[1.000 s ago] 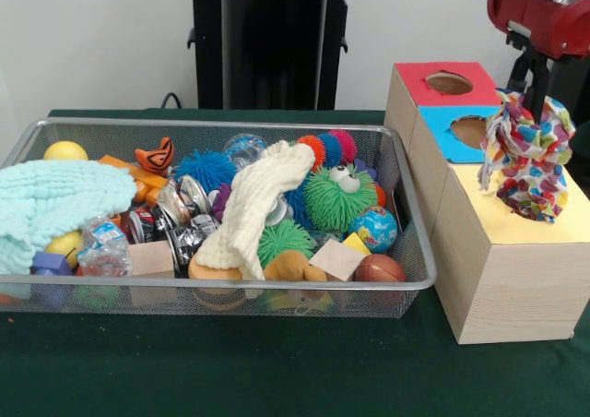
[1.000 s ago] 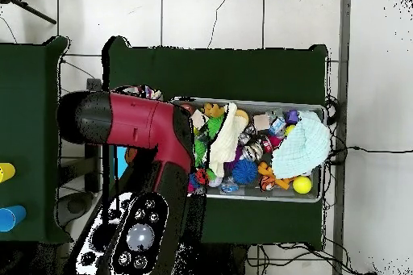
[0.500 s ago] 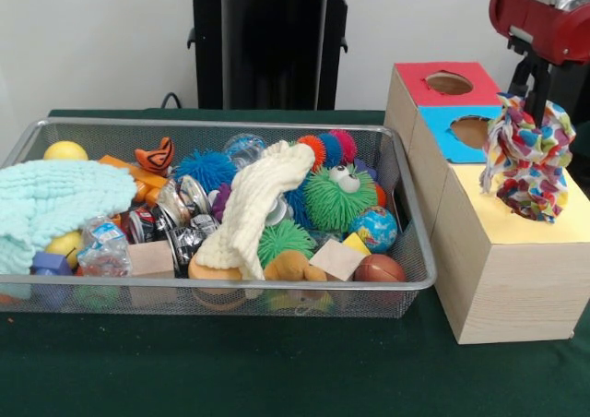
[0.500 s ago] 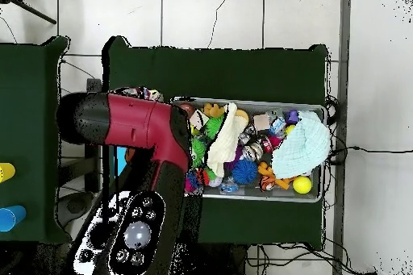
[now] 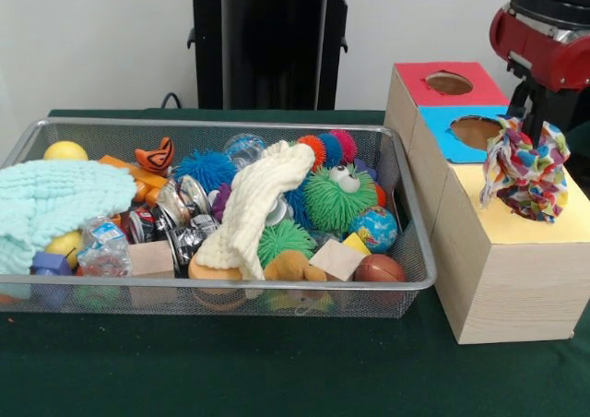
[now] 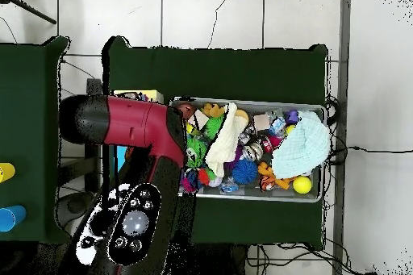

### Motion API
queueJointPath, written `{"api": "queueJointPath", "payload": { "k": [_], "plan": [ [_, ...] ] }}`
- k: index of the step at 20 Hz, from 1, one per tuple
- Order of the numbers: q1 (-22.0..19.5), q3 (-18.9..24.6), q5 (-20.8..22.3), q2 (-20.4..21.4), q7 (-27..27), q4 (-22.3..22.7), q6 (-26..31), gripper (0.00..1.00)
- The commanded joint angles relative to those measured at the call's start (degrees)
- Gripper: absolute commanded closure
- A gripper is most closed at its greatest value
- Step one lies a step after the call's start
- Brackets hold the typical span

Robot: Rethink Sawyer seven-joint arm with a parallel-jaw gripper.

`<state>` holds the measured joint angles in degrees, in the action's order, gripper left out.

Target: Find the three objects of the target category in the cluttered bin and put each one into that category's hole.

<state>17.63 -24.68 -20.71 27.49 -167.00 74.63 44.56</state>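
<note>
1. Front view: the claw (image 5: 527, 122) comes down at the right edge above the yellow-topped box (image 5: 516, 251), black stem under the red arm (image 5: 544, 39). Its tips are buried in the multicoloured cloth (image 5: 524, 170); how far it is open I cannot tell, nor whether it grips the cloth.
2. The cloth hangs bunched directly below the claw, its lower end at or in the hole of the yellow top; the hole itself is hidden by it.
3. Just behind and left of the claw sits the blue-topped box (image 5: 454, 133) with an open round hole; beyond that the red-topped box (image 5: 433, 83), hole also open. The three boxes touch in a row.
4. Well left of the claw, the wire bin (image 5: 406, 251) is packed: cream knitted cloth (image 5: 253, 205) draped across the middle, mint knitted cloth (image 5: 55, 200) at the far left end, globe ball and brown basketball nearest the boxes.
5. Narrow gap between the bin's right rim and the boxes. Bare green desk (image 5: 230, 366) runs along the front.
6. Overhead view: the arm (image 6: 129, 122) covers the boxes and claw. Only a yellow box edge (image 6: 137, 93) peeks out above it, and part of the blue box top below it.
7. Bin (image 6: 323, 155) lies to the arm's right, the arm overlapping its near end. Open desk (image 6: 218, 70) lies past the bin's far long rim.
</note>
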Motion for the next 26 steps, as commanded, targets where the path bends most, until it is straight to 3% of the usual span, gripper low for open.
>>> {"api": "queueJointPath", "payload": {
  "k": [1, 18, 23, 26],
  "plan": [
    [-0.12, 8.23, -1.91, -4.43, -6.47, 4.51, -2.24, 1.0],
    [-1.65, 15.41, -5.77, -8.81, -5.63, 4.08, -4.69, 1.0],
    [-1.62, 14.01, -3.79, -12.49, -4.9, 0.99, -7.65, 1.0],
    [-0.21, 9.99, -1.05, -15.49, -5.68, -2.63, -8.27, 1.0]
  ]
}}
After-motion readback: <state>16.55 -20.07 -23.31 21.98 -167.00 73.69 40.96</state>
